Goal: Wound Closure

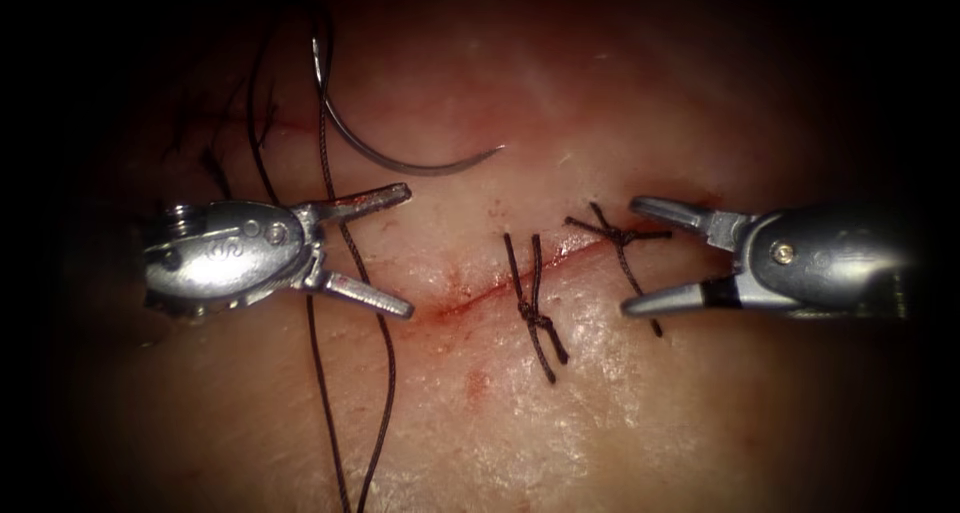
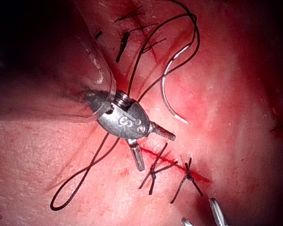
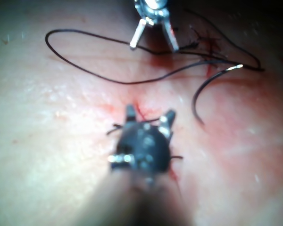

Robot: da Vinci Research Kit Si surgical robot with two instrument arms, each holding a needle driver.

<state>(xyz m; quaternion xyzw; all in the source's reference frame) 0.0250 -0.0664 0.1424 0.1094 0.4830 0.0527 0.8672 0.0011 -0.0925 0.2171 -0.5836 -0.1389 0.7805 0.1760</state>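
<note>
Both pincers spread apart, empty. Left pincer (image 1: 395, 248) left of the cut (image 1: 470, 298); right pincer (image 1: 645, 258) beside the knots (image 1: 535, 313). Needle (image 1: 400, 158) lies free on the tissue (image 1: 600, 413), above the cut, not in it; thread (image 1: 385, 373) trails loose. Judgement: grip the needle mid-curve, clear of the point, without snagging thread.

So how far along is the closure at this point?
Done: two knotted stitches cross the right part of the cut. In hand: nothing; the left claw and right claw are both open and empty, and the needle lies free on the tissue, thread attached. Left: the cut's unstitched left stretch.
</note>
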